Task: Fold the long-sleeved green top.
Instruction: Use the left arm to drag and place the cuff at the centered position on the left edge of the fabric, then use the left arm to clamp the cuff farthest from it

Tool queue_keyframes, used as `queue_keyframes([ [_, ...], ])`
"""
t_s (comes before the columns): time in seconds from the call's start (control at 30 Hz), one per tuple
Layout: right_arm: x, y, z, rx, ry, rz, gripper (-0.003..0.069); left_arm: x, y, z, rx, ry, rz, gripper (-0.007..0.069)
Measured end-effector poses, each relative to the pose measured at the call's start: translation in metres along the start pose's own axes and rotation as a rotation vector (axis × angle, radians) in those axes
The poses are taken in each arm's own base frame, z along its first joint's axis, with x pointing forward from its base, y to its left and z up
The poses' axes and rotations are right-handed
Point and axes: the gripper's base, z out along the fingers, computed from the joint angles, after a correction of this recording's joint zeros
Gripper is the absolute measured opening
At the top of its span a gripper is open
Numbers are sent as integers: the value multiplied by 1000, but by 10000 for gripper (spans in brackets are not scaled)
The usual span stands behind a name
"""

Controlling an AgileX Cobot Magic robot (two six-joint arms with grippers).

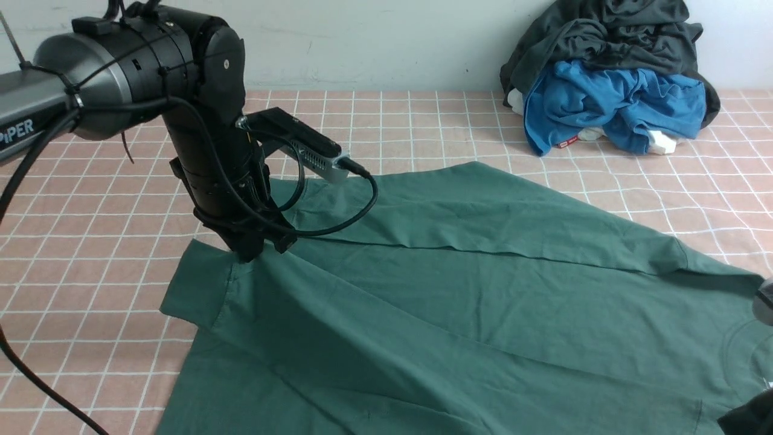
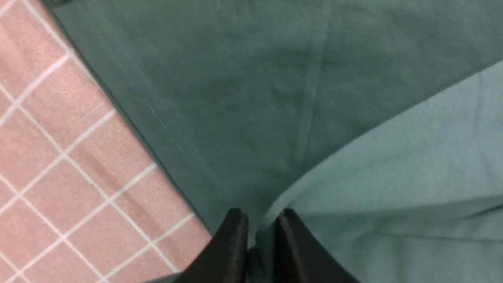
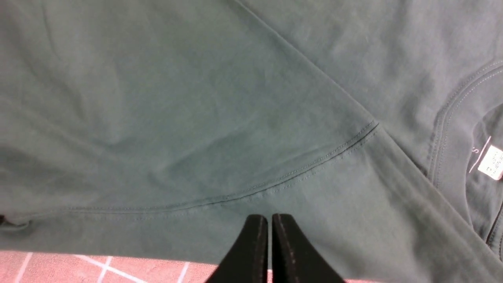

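Observation:
The green long-sleeved top (image 1: 471, 290) lies spread over the checked pink tablecloth, with one side folded over its middle. My left gripper (image 1: 244, 257) is above the top's left end by the hem. In the left wrist view its jaws (image 2: 261, 220) are slightly parted, with a fold of the green cloth (image 2: 251, 118) pinched between them. My right gripper (image 1: 766, 302) shows only as a blur at the right edge. In the right wrist view its fingers (image 3: 270, 220) are pressed almost together at the cloth's edge, near the ribbed neck (image 3: 452, 129) and its white label (image 3: 491, 162).
A heap of other clothes sits at the back right against the wall: a dark grey garment (image 1: 610, 30) on top of a bright blue one (image 1: 610, 103). The pink checked tablecloth (image 1: 90, 241) shows bare to the left of the top and behind it.

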Motion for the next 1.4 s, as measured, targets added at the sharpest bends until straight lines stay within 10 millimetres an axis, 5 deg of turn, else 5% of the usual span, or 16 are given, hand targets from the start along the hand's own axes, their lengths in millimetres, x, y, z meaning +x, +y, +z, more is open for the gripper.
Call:
queue_keyframes([
  [0.3, -1, 0, 0, 0, -6, 1, 22, -6, 6, 7, -46, -38, -107, 416],
  [0.43, -5, -2, -3, 23, -32, -14, 25, -7, 14, 6, -68, -70, -185, 483],
  [0.63, -19, -5, -17, 51, -102, -11, 29, -5, 40, 14, -63, -112, -307, 493],
  [0.83, -29, -6, -28, 49, -159, 1, 31, -25, 62, 45, -1, -136, -393, 493],
  [1.1, -30, -6, -21, 52, -113, 16, 31, -61, 73, 74, 3, -187, -391, 493],
  [1.4, -33, -5, -11, 55, -57, 11, 31, -73, 82, 82, -39, -203, -380, 493],
])
